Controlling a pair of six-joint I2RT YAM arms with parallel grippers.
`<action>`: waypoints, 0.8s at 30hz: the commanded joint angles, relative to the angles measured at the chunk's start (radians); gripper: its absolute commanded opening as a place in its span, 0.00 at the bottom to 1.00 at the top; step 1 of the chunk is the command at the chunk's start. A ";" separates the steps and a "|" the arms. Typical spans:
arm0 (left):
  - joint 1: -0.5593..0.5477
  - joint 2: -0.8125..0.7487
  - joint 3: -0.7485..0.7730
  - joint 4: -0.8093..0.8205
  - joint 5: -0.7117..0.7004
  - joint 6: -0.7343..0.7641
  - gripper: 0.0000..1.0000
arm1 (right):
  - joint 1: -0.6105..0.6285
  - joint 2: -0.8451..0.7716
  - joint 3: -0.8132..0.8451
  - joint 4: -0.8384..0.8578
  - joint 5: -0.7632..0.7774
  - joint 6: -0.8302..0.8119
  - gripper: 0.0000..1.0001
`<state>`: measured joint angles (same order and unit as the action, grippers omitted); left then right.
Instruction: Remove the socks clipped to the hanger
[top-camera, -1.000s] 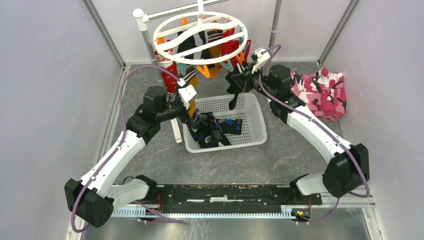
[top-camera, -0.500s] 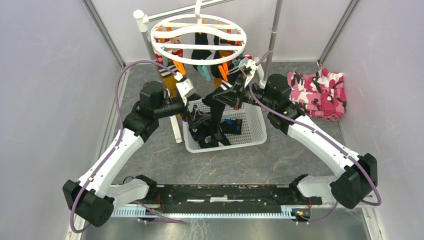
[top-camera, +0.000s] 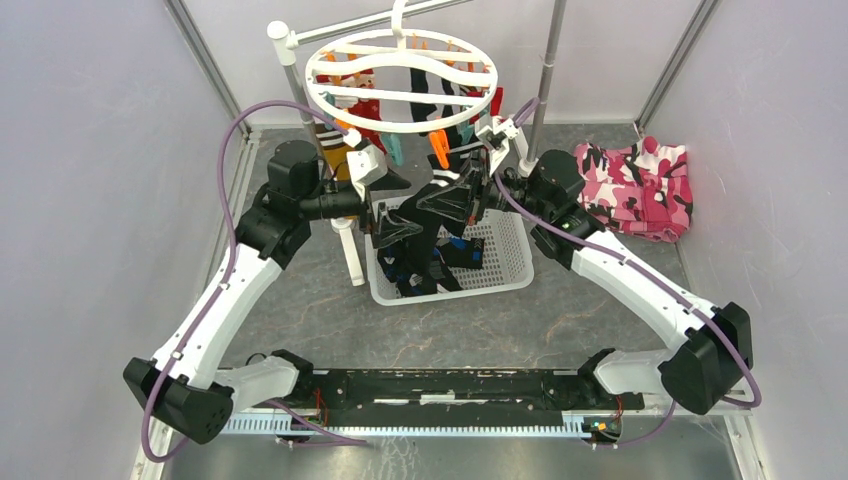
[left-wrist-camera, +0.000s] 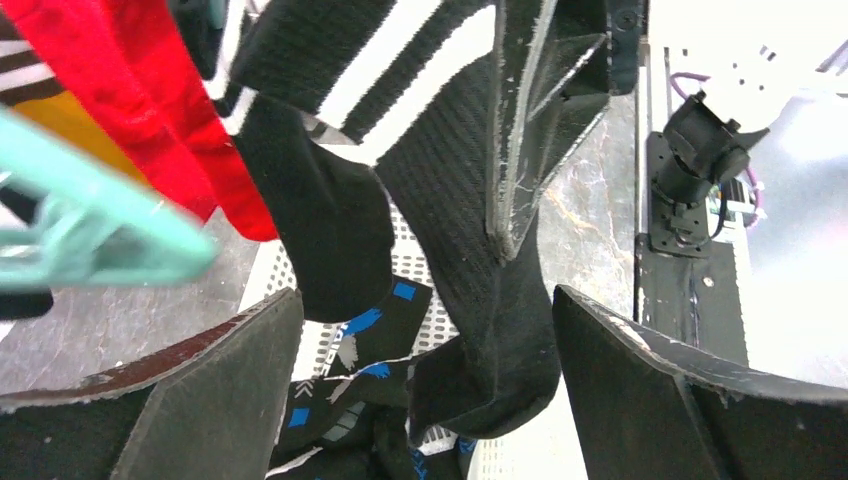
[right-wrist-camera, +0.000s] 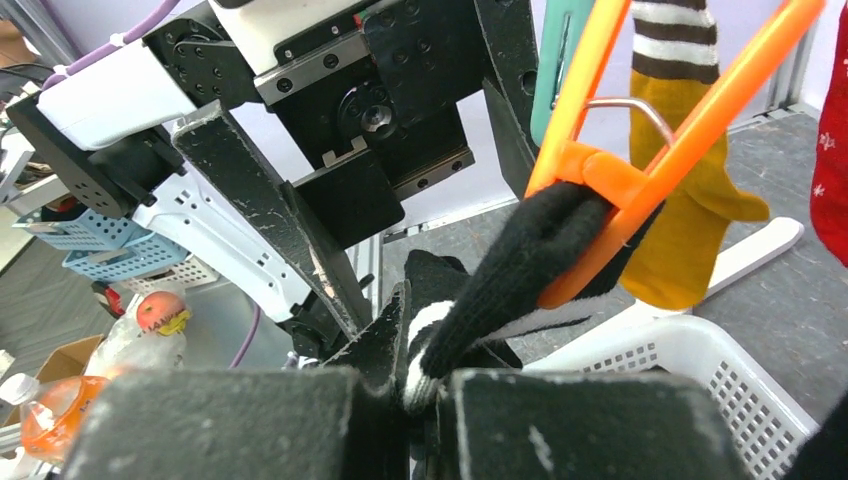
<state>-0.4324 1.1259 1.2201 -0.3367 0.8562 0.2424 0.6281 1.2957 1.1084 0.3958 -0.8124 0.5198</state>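
The white ring hanger (top-camera: 400, 75) hangs at the back with red, mustard and black socks under its orange and teal clips. My right gripper (top-camera: 445, 198) (right-wrist-camera: 440, 385) is shut on a black sock with white stripes (right-wrist-camera: 520, 260). The sock stretches taut up to an orange clip (right-wrist-camera: 600, 175) that still pinches it. My left gripper (top-camera: 392, 222) (left-wrist-camera: 425, 293) stands open just left of it, over the basket. The black sock's toe (left-wrist-camera: 490, 330) hangs between its fingers without touching them. A red sock (left-wrist-camera: 150, 110) and a teal clip (left-wrist-camera: 90, 240) hang at its upper left.
The white perforated basket (top-camera: 505, 272) below both grippers holds several black socks with blue marks (left-wrist-camera: 360, 395). A mustard sock (right-wrist-camera: 685, 225) hangs beside the orange clip. The stand's white pole (top-camera: 347, 245) rises left of the basket. A pink camouflage cloth (top-camera: 640, 185) lies at the right.
My right gripper has pulled the black sock left and towards the front, and the hanger has swung round. My left gripper has risen higher above the basket towards the hanging socks.
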 joint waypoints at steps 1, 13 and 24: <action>0.007 0.028 0.056 -0.109 0.126 0.129 0.99 | 0.006 0.016 0.032 0.089 -0.056 0.057 0.02; 0.007 0.043 0.024 -0.126 0.084 0.125 0.26 | 0.006 0.013 0.025 0.032 -0.012 0.029 0.45; 0.007 -0.050 -0.093 -0.065 0.024 0.071 0.03 | 0.003 -0.077 0.116 -0.221 0.406 -0.173 0.83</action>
<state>-0.4294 1.1194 1.1522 -0.4515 0.8909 0.3576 0.6292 1.2697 1.1263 0.2096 -0.5938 0.4271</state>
